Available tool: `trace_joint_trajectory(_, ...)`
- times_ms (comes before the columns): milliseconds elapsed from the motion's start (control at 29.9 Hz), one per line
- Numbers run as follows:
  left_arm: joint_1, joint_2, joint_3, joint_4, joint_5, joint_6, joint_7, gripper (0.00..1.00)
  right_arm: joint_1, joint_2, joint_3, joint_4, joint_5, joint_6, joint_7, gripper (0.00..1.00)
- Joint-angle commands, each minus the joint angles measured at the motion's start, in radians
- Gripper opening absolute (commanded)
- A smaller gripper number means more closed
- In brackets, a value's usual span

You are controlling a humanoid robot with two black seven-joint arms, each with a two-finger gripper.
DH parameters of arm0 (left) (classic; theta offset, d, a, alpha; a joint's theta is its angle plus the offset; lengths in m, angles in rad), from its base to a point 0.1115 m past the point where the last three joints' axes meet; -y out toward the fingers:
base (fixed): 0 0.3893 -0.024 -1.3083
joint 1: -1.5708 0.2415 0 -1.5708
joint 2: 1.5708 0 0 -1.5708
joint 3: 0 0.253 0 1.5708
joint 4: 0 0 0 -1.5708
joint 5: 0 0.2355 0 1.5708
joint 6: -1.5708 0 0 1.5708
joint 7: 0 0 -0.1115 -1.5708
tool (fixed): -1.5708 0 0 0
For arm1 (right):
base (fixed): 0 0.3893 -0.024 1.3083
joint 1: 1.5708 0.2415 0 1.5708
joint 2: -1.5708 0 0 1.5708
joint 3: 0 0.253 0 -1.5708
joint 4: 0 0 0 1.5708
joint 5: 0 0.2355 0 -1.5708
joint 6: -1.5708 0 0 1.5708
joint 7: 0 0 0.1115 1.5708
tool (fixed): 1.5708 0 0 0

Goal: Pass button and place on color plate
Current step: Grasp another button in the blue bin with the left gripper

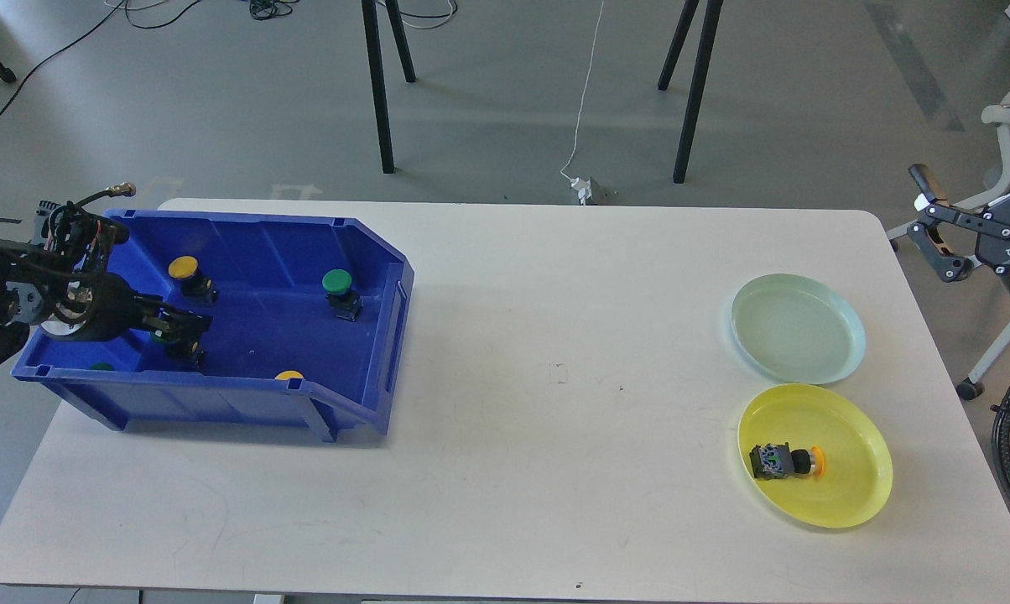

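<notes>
A blue bin (362,252) at the table's left holds several buttons: a yellow one (183,268), a green one (337,283), a yellow cap (288,375) and a green cap (101,367) by the front wall. My left gripper (182,329) is down inside the bin, right at another green button (163,337) that it partly hides; its dark fingers cannot be told apart. My right gripper (933,225) is open and empty, raised off the table's right edge. The yellow plate (857,486) holds a yellow button (786,461) on its side. The pale green plate (797,327) is empty.
The bin's low open side faces right, toward the table's middle. Black stand legs (379,84) and a white cable (585,92) are on the floor behind the table. A white chair (1004,193) stands off the right edge.
</notes>
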Motion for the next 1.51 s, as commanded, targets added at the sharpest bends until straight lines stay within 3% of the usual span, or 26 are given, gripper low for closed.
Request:
trace_joint_trajectory(0,0.007,-0.001,0.001,0.004,0.000,-0.001,0.000,0.79,-0.002,0.000,-0.001,0.001,0.000,0.002,0.000,0.95)
trace_joint_trajectory(234,0.009,-0.002,0.001,0.005,0.000,-0.004,0.000,0.76,-0.009,0.000,-0.001,0.001,0.000,0.019,0.000,0.95)
trace_joint_trajectory(368,0.011,-0.011,0.001,0.011,0.000,-0.008,0.000,0.68,-0.019,0.000,0.001,0.001,0.000,0.022,0.003,0.95)
trace_joint_trajectory(636,0.027,-0.019,0.001,0.034,0.000,-0.008,0.000,0.65,-0.028,0.000,0.002,0.001,0.000,0.031,0.003,0.95)
trace_joint_trajectory(736,0.029,-0.019,0.001,0.034,0.000,-0.008,0.000,0.53,-0.029,0.000,0.001,0.001,0.000,0.031,0.003,0.95)
trace_joint_trajectory(970,0.029,-0.019,0.001,0.034,0.015,0.001,0.000,0.04,-0.031,0.000,0.001,-0.001,0.000,0.031,0.003,0.95)
trace_joint_trajectory(1205,0.009,-0.002,-0.010,0.007,0.023,0.036,0.000,0.02,-0.040,0.000,0.002,-0.001,0.000,0.029,0.005,0.95)
trace_joint_trajectory(1305,-0.090,0.100,-0.024,-0.143,0.017,0.047,0.000,0.02,-0.043,0.000,0.002,-0.001,0.000,0.031,0.005,0.95)
trace_joint_trajectory(1472,-0.265,0.436,-0.184,-0.664,0.009,0.015,0.000,0.03,-0.043,0.000,0.005,-0.002,-0.006,0.031,0.005,0.95)
